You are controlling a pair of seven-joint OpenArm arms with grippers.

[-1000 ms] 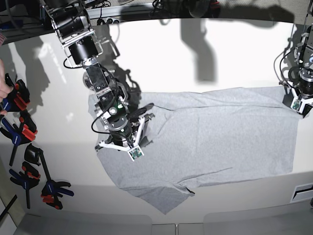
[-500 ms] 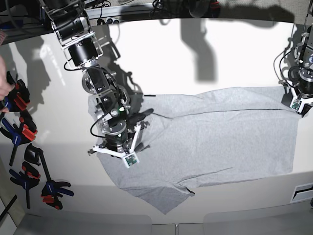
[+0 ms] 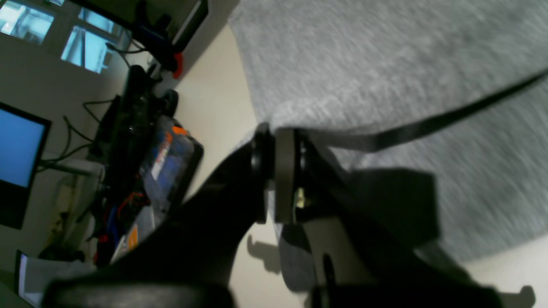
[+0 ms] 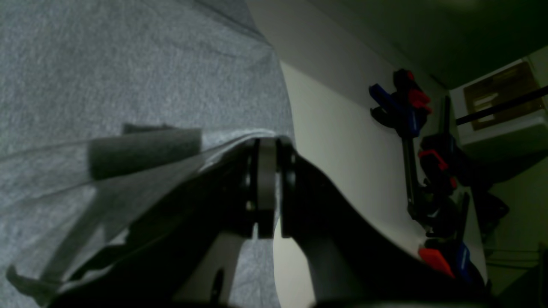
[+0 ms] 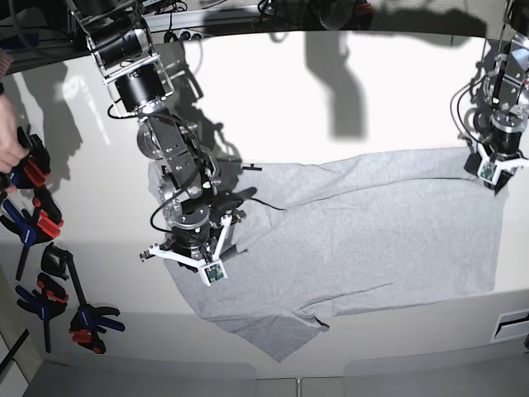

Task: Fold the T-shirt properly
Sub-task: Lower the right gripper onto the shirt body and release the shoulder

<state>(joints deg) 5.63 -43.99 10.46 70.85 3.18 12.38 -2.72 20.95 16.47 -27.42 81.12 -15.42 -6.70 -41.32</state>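
Note:
The light grey T-shirt [image 5: 372,223] lies spread plain side up across the white table [image 5: 273,99]. Near the shirt's left end, my right gripper [image 5: 192,255] is raised above the table and shut on the cloth. The right wrist view shows its jaws [image 4: 265,143] closed on a raised ridge of the T-shirt [image 4: 107,77] close to the fabric's edge. At the far right, my left gripper [image 5: 493,174] is shut on the shirt's far corner. In the left wrist view its closed fingertips [image 3: 278,130] pinch the edge of the T-shirt [image 3: 385,64].
Several blue, red and black clamps [image 5: 37,240] lie along the table's left side, also seen as clamps [image 4: 411,111] in the right wrist view. A person's hand [image 5: 10,141] reaches in at the far left. A shadowed fold of the T-shirt crosses the left wrist view.
My right gripper has slid towards the left and front, dragging the shirt's left part with it. My left gripper has pulled the far right corner slightly back and down. Both stay shut.

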